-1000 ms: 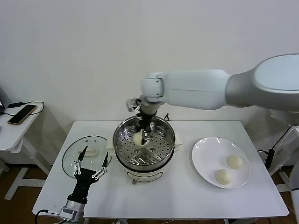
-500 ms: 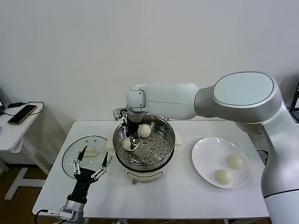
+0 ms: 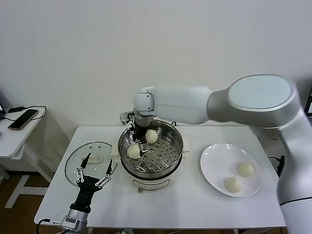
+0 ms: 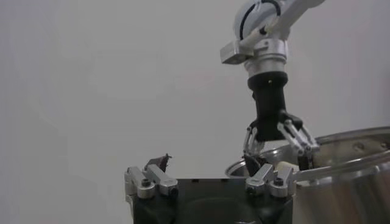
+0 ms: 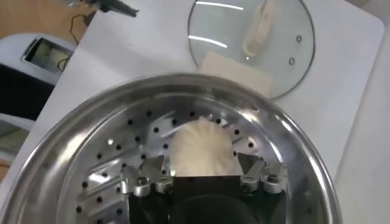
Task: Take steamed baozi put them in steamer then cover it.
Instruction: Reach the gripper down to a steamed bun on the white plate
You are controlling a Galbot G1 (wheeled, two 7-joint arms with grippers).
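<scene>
Steel steamer [image 3: 168, 163] holds two baozi [image 3: 134, 151]; the right gripper [image 3: 140, 146] hangs spread wide over one, gripping nothing. Soft buns want gentle side pinches. Left gripper [image 3: 93, 171] waits open by the cover [image 3: 80, 157]
</scene>
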